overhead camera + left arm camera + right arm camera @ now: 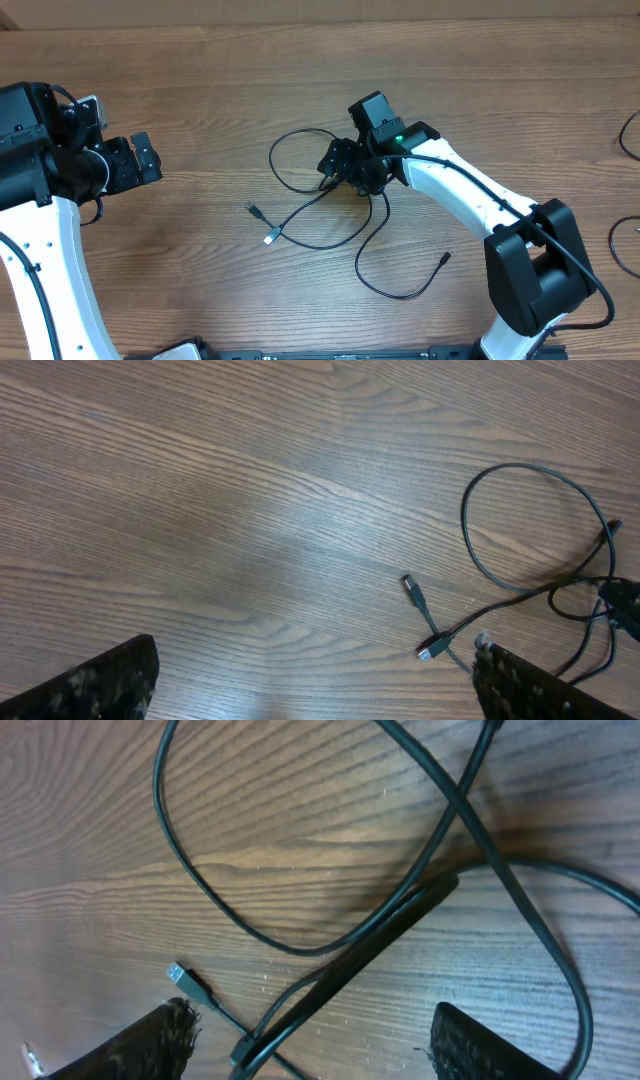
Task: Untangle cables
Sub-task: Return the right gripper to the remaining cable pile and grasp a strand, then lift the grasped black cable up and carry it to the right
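The cables (400,917) lie in a loose tangle near the middle of the worktop (200,80), thin black cords crossing each other under and just ahead of the right gripper (352,170). They look light and limp. They will likely bend and trail wherever they are pulled, offer almost no resistance, and slide easily on the smooth wood, so a tug on one strand probably drags the whole knot along. A firm pinch on a single strand close to a free end seems the best hold, for instance just behind the silvery-tipped plug (271,238) or the dark plug (253,210), since each small plug body would stop the jaws from slipping off. The right gripper hovers low with its jaws spread wide and holds nothing. The left gripper (150,160) is well apart at the left of the worktop, also wide and empty. The right wrist view shows what the others blur: two strands run side by side and a third crosses over them. The overhead view shows the far free end (444,259) and the full loop (275,160). The left wrist view shows the two plugs lying near each other on bare wood.
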{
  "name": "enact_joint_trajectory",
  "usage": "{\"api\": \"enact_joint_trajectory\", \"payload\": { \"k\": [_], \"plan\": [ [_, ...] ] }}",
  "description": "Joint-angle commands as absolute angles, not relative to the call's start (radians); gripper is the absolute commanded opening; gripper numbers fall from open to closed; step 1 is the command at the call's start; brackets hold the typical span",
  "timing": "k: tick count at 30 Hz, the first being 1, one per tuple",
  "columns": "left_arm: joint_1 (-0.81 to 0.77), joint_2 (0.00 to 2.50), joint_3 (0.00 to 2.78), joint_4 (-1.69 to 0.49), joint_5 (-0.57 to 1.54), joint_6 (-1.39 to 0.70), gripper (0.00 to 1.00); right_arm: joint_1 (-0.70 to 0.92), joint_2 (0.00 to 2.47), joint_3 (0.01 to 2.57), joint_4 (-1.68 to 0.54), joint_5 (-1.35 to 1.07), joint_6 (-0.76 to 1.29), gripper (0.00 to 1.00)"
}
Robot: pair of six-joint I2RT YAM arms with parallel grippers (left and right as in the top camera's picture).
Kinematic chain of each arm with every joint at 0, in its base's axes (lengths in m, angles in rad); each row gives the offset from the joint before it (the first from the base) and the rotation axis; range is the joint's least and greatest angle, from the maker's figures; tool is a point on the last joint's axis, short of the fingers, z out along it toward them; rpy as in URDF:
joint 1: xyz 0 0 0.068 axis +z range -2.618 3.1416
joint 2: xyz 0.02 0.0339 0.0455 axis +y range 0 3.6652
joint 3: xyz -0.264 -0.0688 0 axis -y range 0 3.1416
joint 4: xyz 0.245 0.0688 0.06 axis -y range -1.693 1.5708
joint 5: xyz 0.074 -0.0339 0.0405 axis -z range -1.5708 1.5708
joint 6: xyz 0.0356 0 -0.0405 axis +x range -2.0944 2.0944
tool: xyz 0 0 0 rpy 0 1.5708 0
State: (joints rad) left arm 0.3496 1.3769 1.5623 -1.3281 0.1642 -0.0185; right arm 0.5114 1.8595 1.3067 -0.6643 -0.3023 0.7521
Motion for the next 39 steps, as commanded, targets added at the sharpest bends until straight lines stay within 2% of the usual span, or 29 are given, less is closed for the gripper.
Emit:
{"api": "enact_joint_trajectory", "payload": {
  "k": [1, 2, 4, 8, 16, 22, 28, 39],
  "plan": [
    [0.353, 1.38, 1.57, -1.328, 0.173, 0.0, 1.0, 0.517, 1.86, 1.257, -0.612, -0.281, 0.77, 0.72],
    [0.353, 1.38, 1.57, -1.328, 0.173, 0.0, 1.0, 0.517, 1.86, 1.243, -0.596, -0.281, 0.786, 0.7],
    [0.353, 1.38, 1.57, -1.328, 0.173, 0.0, 1.0, 0.518, 1.86, 1.215, -0.554, -0.281, 0.815, 0.5],
    [0.353, 1.38, 1.57, -1.328, 0.173, 0.0, 1.0, 0.518, 1.861, 1.195, -0.502, -0.281, 0.815, 0.04],
    [0.353, 1.38, 1.57, -1.328, 0.173, 0.0, 1.0, 0.518, 1.856, 1.281, -0.566, -0.375, 0.719, 0.04],
    [0.353, 1.38, 1.57, -1.328, 0.173, 0.0, 1.0, 0.53, 1.813, 1.543, -0.798, -0.368, 0.659, 0.04],
    [0.353, 1.38, 1.57, -1.328, 0.173, 0.0, 1.0, 0.537, 1.795, 1.912, -0.976, -0.368, 0.615, 0.04],
    [0.353, 1.38, 1.57, -1.328, 0.173, 0.0, 1.0, 0.52, 1.795, 2.391, -0.995, -0.329, 0.594, 0.04]
  ]
}}
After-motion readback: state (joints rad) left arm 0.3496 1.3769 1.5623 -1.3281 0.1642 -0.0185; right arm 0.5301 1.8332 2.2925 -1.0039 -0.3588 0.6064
